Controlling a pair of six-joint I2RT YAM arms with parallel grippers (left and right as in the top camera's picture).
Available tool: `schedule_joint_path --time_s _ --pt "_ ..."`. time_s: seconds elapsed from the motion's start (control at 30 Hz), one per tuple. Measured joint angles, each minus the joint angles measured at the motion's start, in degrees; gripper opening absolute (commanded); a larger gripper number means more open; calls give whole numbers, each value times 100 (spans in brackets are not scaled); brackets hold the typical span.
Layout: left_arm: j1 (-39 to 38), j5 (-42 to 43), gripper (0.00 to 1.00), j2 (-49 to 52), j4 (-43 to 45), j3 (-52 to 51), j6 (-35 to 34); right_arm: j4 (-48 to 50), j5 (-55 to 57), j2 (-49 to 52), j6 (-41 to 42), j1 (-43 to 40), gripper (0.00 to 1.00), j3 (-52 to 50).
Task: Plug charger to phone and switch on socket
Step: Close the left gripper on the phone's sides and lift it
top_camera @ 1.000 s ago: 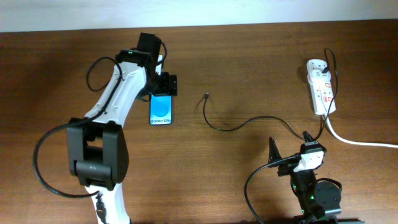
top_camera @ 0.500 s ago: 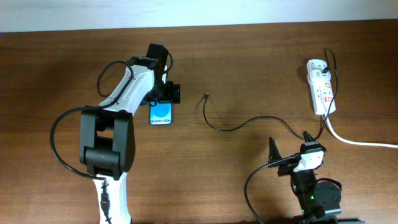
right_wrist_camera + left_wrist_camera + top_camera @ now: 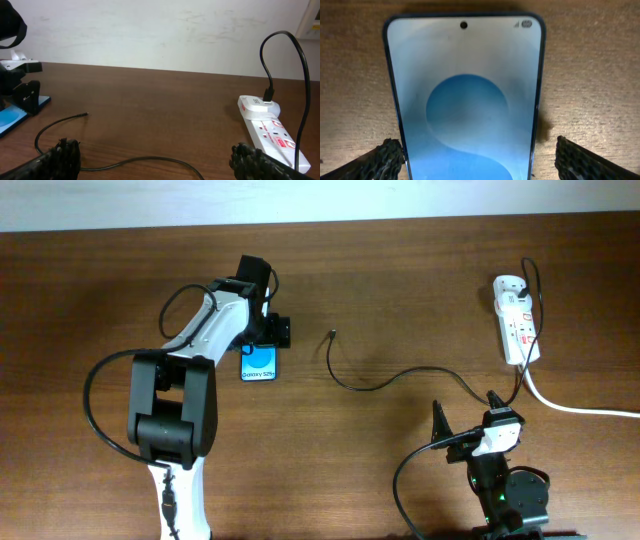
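The phone [image 3: 259, 364] lies flat on the table with its blue screen up, and it fills the left wrist view [image 3: 465, 100]. My left gripper [image 3: 260, 338] hovers over its far end, open, with one finger on each side of the phone [image 3: 479, 152] and not clamping it. The charger cable [image 3: 352, 386] runs from its loose tip [image 3: 332, 333] in a curve to a plug in the socket [image 3: 516, 320]. My right gripper [image 3: 466, 416] is open and empty near the front edge. In its view [image 3: 155, 160] the charger cable [image 3: 125, 162] lies just ahead, with the socket [image 3: 265, 125] at the right.
The socket's thick white cord [image 3: 570, 406] runs off the right edge. The left arm's body [image 3: 170, 410] stands at the left front. A pale wall [image 3: 160, 30] bounds the far side of the table.
My left arm swung a little to the right, and its gripper moved toward the front over the phone, now covering more of its far end. The right arm, cable and socket have not moved.
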Motion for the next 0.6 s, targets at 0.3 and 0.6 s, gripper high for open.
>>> schedule_joint_path --time_s 0.3,0.6 --pt "-31 -151 97 96 83 4 44 0 0 0 -2 0 98 0" --pt "-31 -127 71 98 -170 31 66 0 0 0 0 0 98 0"
